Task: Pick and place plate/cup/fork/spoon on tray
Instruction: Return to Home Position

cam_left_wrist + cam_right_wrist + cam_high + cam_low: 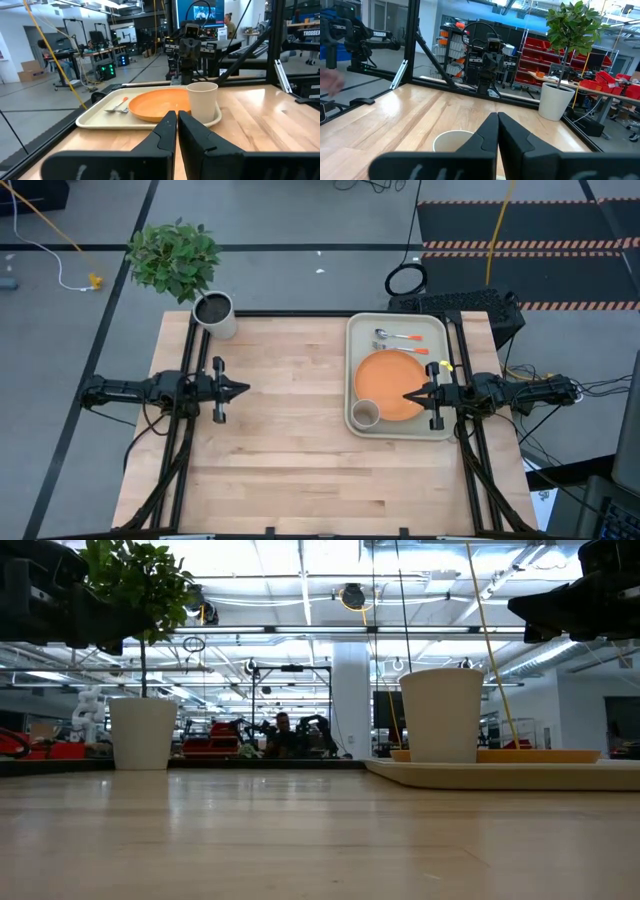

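The pale tray (434, 326) lies at the table's right. On it rest the orange plate (385, 380), the beige cup (365, 414) standing upright at the tray's near left corner, and the fork (400, 346) and spoon (395, 336) side by side at its far end. The tray, plate and cup also show in the left wrist view (95, 119), (157, 105), (202, 101). My right gripper (407, 395) is shut and empty, held above the plate. My left gripper (246, 389) is shut and empty above the table's left half.
A grey-white pot (215, 314) with a leafy plant (174, 256) stands at the table's far left corner. Bare wood lies between the two grippers and along the near edge. People show in the room beyond the table.
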